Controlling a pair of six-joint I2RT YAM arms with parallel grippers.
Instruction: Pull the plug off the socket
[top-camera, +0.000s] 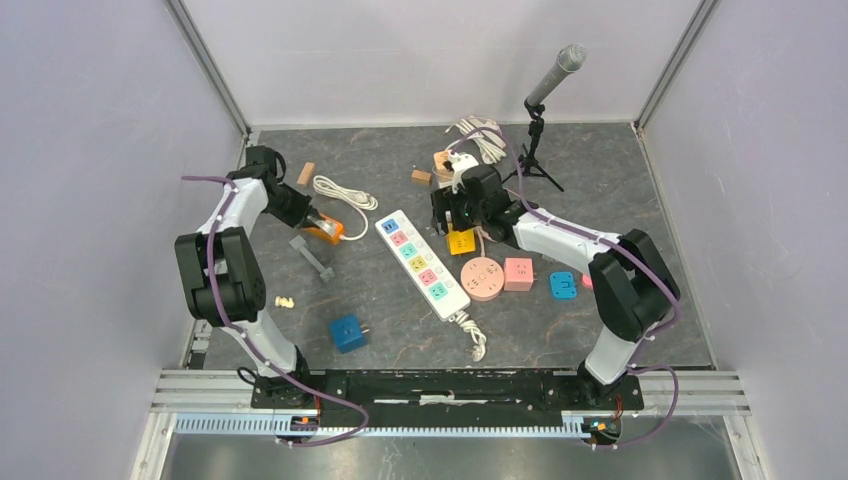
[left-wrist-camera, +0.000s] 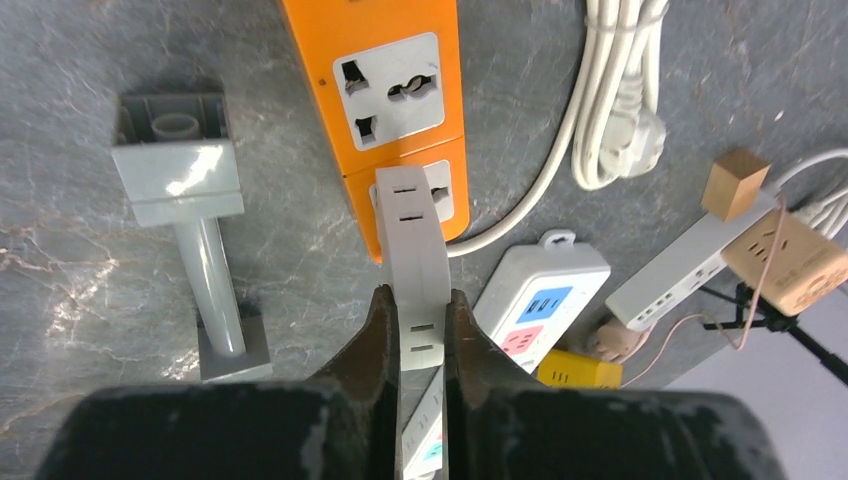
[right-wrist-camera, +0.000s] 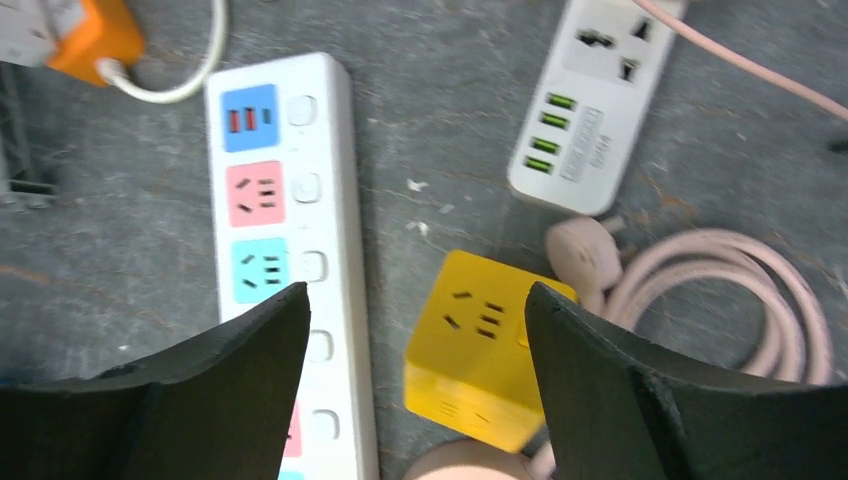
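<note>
An orange power strip (left-wrist-camera: 400, 90) lies on the grey table, also small in the top view (top-camera: 327, 232). A white slotted plug block (left-wrist-camera: 410, 240) has its far end at the strip's second socket. I cannot tell whether its pins are seated. My left gripper (left-wrist-camera: 420, 310) is shut on the near end of this plug, one finger on each side. It shows at the strip in the top view (top-camera: 316, 224). My right gripper (right-wrist-camera: 415, 290) is open and empty, hovering over a yellow cube socket (right-wrist-camera: 485, 345) and a long white power strip (right-wrist-camera: 285, 250).
A grey T-shaped post (left-wrist-camera: 190, 200) lies left of the orange strip and a coiled white cable (left-wrist-camera: 610, 110) lies right of it. A white USB strip (right-wrist-camera: 590, 110) and pink cable (right-wrist-camera: 720, 290) sit by the yellow cube. A microphone stand (top-camera: 540, 110) is at the back and a blue cube (top-camera: 348, 332) at the front.
</note>
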